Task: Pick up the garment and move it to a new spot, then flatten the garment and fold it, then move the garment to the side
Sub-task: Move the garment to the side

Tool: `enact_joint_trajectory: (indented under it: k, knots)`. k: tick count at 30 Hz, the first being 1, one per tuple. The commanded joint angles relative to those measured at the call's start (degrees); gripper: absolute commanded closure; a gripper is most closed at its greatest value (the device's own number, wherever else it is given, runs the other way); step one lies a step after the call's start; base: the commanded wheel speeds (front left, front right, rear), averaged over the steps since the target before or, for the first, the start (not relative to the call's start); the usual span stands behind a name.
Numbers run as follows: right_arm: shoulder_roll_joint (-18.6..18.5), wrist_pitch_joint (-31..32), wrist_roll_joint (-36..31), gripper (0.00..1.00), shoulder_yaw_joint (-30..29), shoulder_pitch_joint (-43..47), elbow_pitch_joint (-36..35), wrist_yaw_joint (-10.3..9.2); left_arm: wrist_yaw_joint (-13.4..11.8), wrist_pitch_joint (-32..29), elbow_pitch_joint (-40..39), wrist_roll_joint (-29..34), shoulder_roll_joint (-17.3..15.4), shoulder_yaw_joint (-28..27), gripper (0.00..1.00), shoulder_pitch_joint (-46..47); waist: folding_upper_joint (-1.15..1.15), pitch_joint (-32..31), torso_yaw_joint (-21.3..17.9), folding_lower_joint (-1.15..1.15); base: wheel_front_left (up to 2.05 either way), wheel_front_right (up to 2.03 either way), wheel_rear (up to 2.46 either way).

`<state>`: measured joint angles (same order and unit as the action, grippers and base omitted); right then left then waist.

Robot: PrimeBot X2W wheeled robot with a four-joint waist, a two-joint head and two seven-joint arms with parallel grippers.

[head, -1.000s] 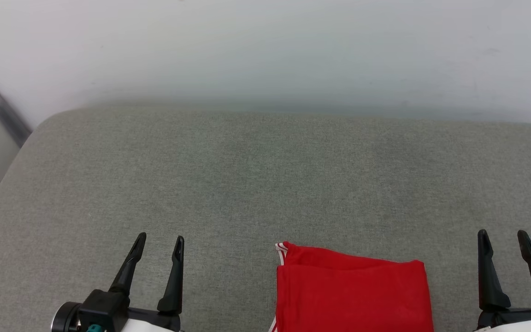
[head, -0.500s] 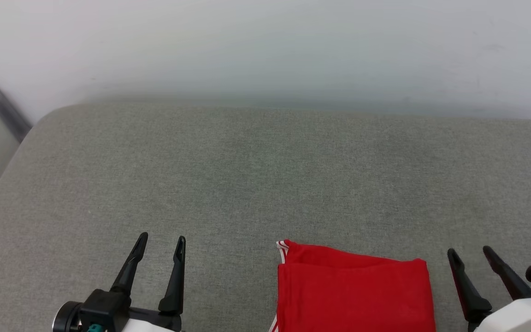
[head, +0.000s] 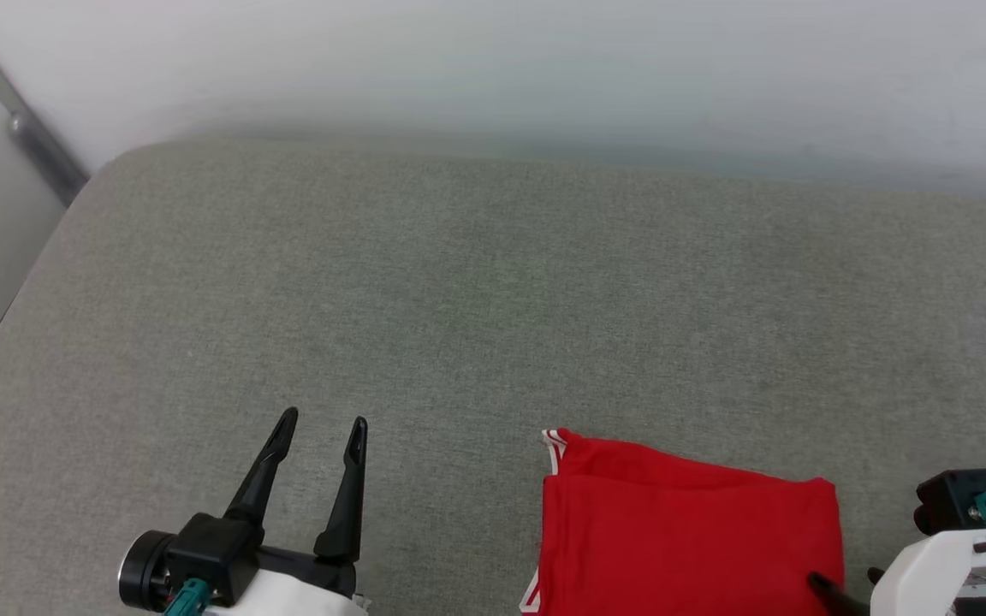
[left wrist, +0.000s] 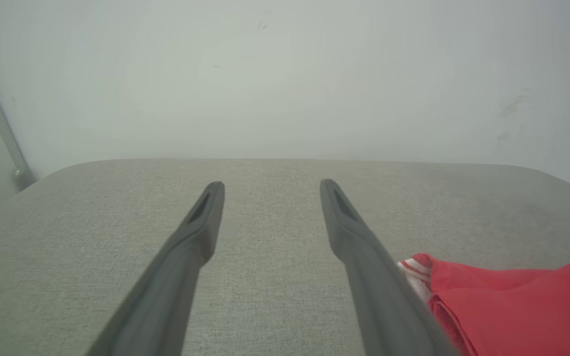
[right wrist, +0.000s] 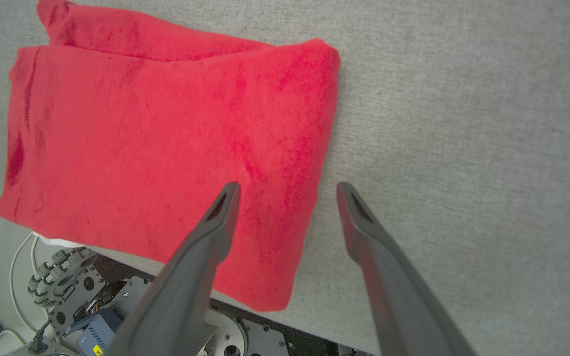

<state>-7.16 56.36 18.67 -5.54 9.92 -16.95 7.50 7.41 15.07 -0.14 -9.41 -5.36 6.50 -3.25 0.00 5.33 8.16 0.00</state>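
Neatly folded, the garment (head: 690, 530) lies on grey upholstery (head: 459, 299) by a white wall (head: 493, 60) — both jaws wide.

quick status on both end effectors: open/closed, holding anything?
Left end effector: open, holding nothing, above the grey cushion.
Right end effector: open, holding nothing, straddling an edge of the garment.

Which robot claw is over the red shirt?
The right gripper: one finger shows over the edge of the red shirt. The left gripper sits over bare grey cushion, apart from it.
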Motion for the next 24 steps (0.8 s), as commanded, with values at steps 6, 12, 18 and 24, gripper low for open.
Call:
enact_joint_trajectory:
  k: [6,12,18,24]
  knots:
    - [2.01,3.51,-2.59,0.00,-0.86,-2.84,3.07,-0.02,0.10,0.12,0.43,-0.37,-0.54,0.67,0.00,1.87,0.00,3.08,2.99,0.00,0.00,0.00,0.00]
    - [2.94,3.50,-3.21,0.00,0.11,-3.91,9.17,-0.02,0.10,0.12,0.76,-0.42,-0.61,1.27,0.00,3.01,0.00,4.55,4.61,0.00,0.00,0.00,0.00]
    - [3.54,2.44,-4.25,0.00,3.51,-3.47,16.18,0.06,0.10,0.12,1.23,-0.38,-0.45,1.92,0.00,3.75,0.00,4.89,5.63,0.00,0.00,0.00,0.00]
    - [1.77,-0.75,-4.19,1.00,4.91,-5.02,18.99,0.05,0.10,0.12,1.62,-0.15,-0.36,3.74,0.00,2.70,0.00,3.89,5.50,0.00,0.00,0.00,0.00]
